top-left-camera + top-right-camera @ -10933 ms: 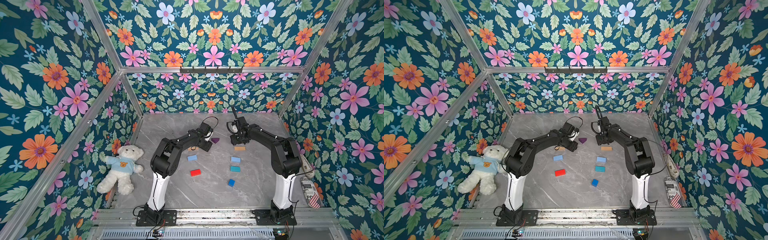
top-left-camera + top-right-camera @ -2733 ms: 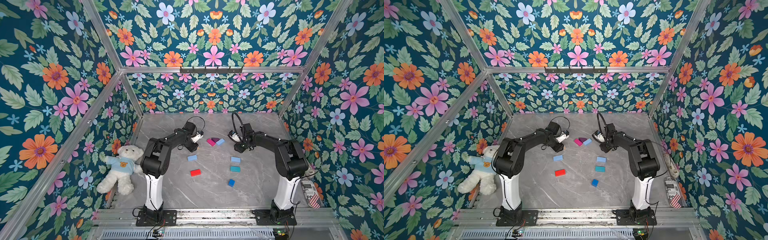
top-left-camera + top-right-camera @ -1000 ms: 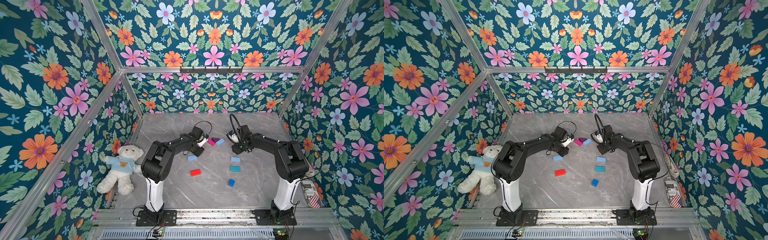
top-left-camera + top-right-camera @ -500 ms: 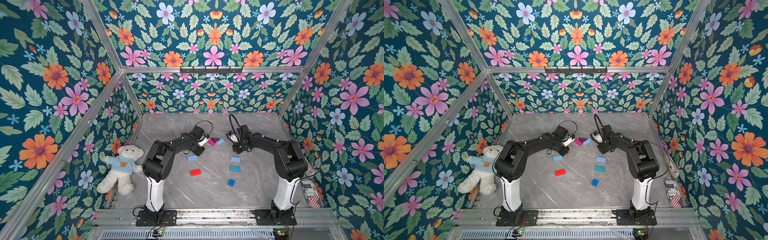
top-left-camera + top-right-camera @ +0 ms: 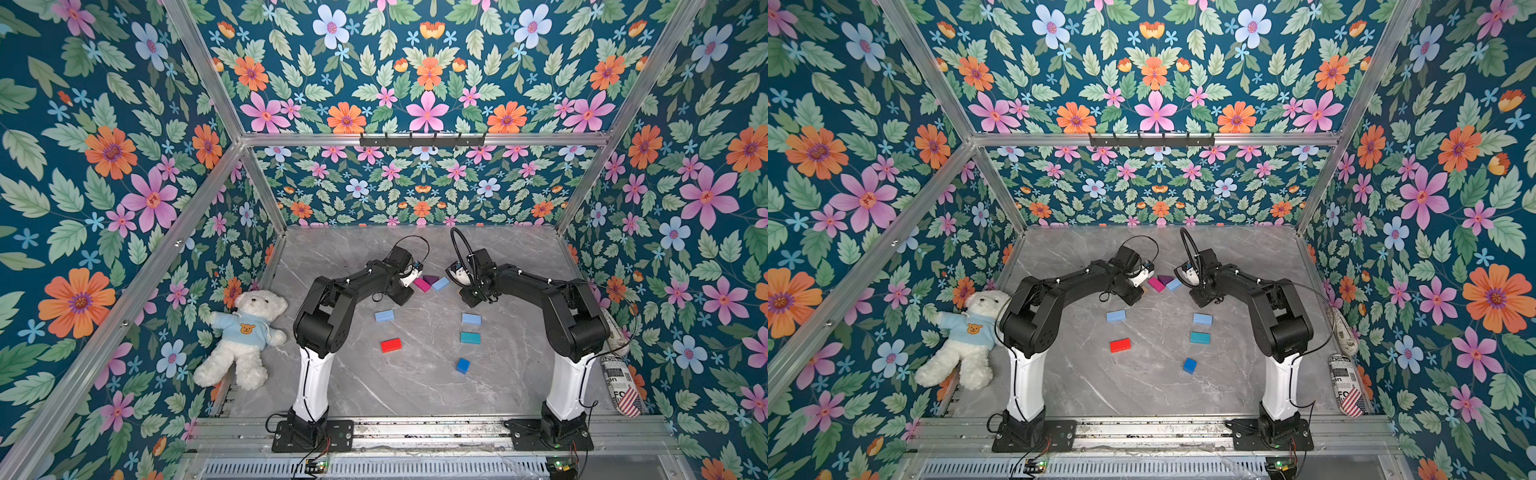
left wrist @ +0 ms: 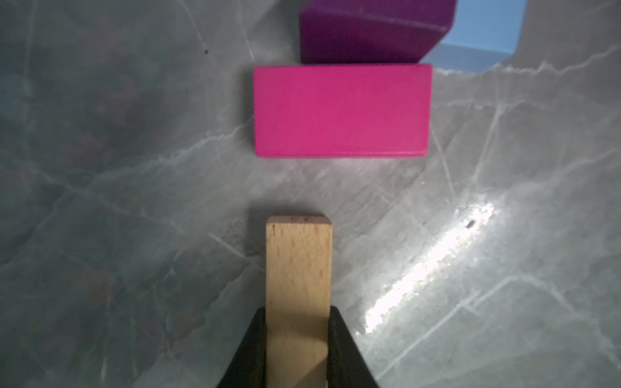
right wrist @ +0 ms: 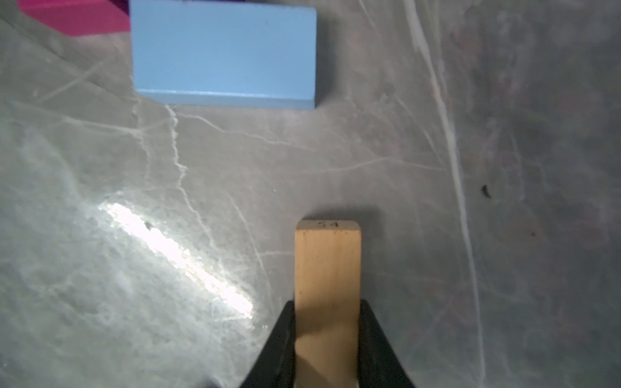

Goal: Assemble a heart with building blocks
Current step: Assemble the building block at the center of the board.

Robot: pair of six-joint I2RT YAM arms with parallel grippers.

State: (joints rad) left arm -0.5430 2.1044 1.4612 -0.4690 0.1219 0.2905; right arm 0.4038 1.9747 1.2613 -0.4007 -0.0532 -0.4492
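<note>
A purple wedge lies at the back of the marble table, with a magenta brick and a light blue brick touching its two sides. My left gripper is shut on a tan block, low over the table just short of the magenta brick. My right gripper is shut on a second tan block, a little short of the light blue brick. Loose on the table are two light blue bricks, a red brick, a teal brick and a dark blue cube.
A white teddy bear leans at the table's left edge. A printed can lies along the right edge. Flowered walls close in three sides, and a metal rail with both arm bases runs along the front.
Over the last second both arms have moved a few centimetres. Since the oldest frames, the magenta and light blue bricks have joined the purple wedge, and the two tan blocks no longer lie bare on the table.
</note>
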